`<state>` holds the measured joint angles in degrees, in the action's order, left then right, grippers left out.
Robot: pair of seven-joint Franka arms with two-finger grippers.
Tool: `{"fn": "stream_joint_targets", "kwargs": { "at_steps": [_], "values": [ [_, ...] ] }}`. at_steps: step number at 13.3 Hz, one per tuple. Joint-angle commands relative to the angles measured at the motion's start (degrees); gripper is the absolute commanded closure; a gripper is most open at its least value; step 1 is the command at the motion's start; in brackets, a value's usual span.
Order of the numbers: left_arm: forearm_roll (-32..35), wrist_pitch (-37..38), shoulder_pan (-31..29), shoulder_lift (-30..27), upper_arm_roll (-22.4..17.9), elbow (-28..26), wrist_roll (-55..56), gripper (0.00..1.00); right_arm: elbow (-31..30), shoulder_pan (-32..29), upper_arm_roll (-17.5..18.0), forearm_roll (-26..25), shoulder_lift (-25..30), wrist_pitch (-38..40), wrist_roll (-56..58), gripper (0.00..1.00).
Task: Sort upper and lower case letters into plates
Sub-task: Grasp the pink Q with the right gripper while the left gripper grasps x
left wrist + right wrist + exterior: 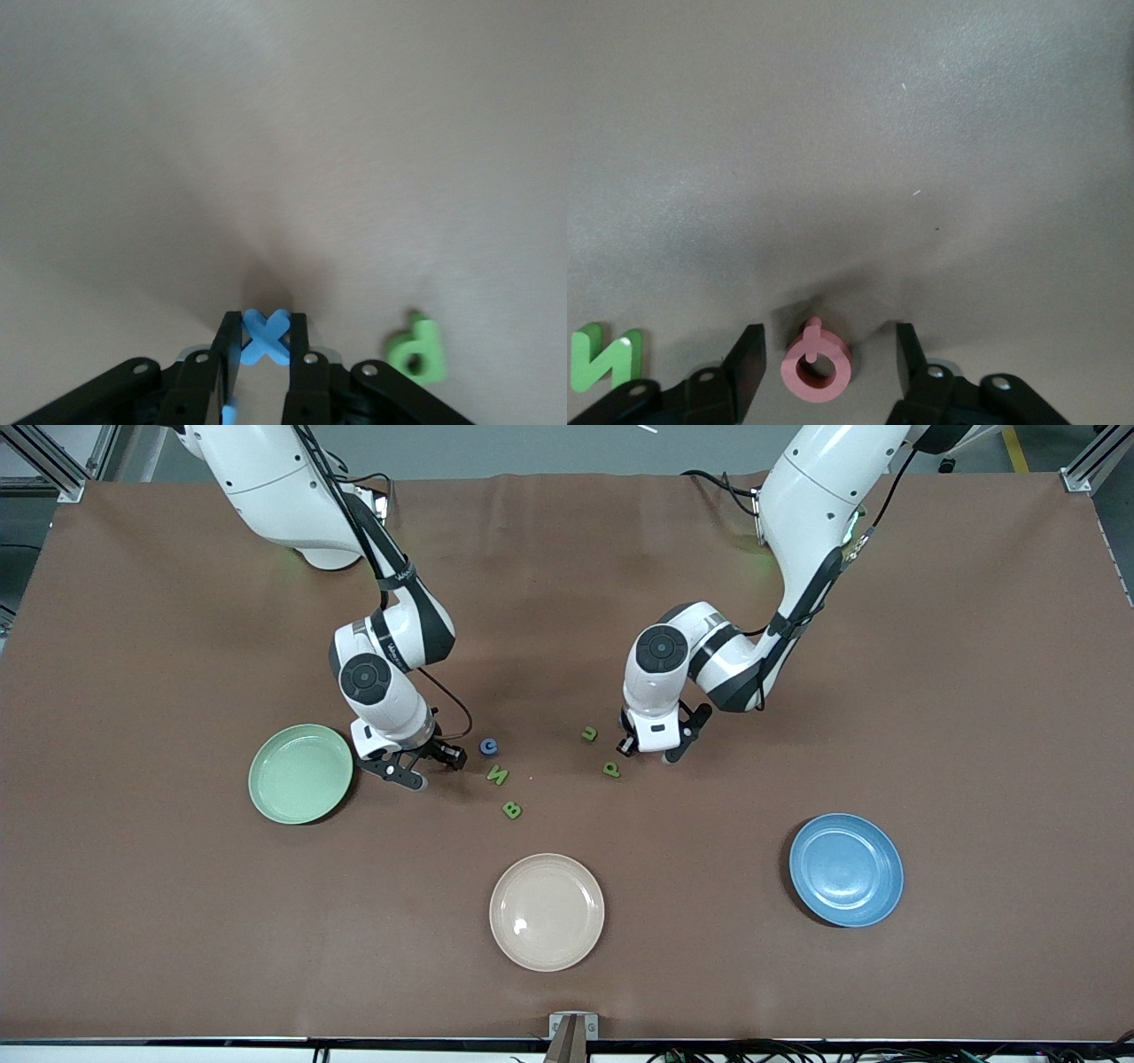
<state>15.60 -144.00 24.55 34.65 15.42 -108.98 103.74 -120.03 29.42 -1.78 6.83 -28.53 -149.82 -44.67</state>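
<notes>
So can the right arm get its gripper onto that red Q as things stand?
Probably yes. The right gripper is down at the table with its fingers open on either side of the red Q, nothing between them; the green N lies off to one side.

the front camera looked down from high across the table (133, 646) at both arms; each wrist camera stared close at the tabletop, sharing its middle.
</notes>
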Motion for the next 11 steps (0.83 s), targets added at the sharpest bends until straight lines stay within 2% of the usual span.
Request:
{"fn": "stream_joint_targets", "kwargs": {
  "at_steps": [1,3,8,9,11],
  "values": [
    [0.75,0.65,-1.34,0.07,-0.39,4.03,0.59,0.99,-0.47,0.90,-0.59,0.37,-0.12,-0.57,-1.55,0.34],
    [1.10,2.05,-4.67,-1.42,-0.39,5.26,-1.94,0.99,-0.47,1.51,-0.59,0.37,-0.30,-0.57,-2.69,0.36],
    [1.02,5.22,-13.98,-2.22,-0.30,8.96,-22.04,1.00,-0.56,3.00,-0.59,0.37,-0.65,-0.39,-4.98,0.40],
    [1.02,5.22,-16.00,-2.22,-0.30,9.05,-26.44,1.00,-0.64,3.18,-0.59,0.37,-0.65,-0.39,-5.25,0.42],
    [1.10,5.22,-21.18,-1.69,-0.30,9.57,-36.01,1.00,-0.73,3.10,-0.59,0.20,-0.65,-0.30,-5.25,0.56]
  ]
}}
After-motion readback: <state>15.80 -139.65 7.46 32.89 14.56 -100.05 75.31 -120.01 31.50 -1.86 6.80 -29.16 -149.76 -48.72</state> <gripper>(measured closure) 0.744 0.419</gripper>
